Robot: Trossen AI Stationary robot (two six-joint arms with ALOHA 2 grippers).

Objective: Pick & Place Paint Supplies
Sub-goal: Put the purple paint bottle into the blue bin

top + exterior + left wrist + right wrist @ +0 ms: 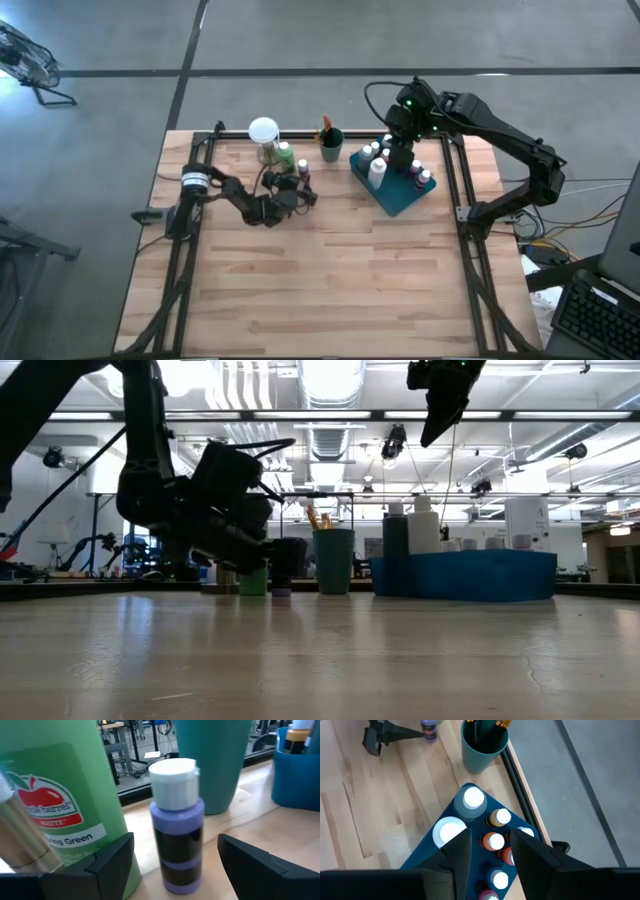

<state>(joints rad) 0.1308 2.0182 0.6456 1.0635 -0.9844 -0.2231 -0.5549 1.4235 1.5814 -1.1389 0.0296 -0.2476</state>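
my left gripper (172, 865) sits low beside the green bottle (60, 805), jaws wide with the purple bottle (176, 827) upright between them, untouched. my right gripper (490, 845), parted and empty, hangs above the tray (398, 195).

Non-task items: wood-plank table (330, 270) with a dark metal frame along its edges. Teal tray (396, 193) at the far right of the table, turned at an angle to the table edges; in the low view it shows as a blue box (520, 575). Teal cup (332, 146) just left of the tray, near the far edge. Round white-topped object (264, 131) on a metal base, left of the cup. Grey floor beyond the table, crossed by dark lines. Low view: workshop room behind, ceiling lights and ducts overhead.
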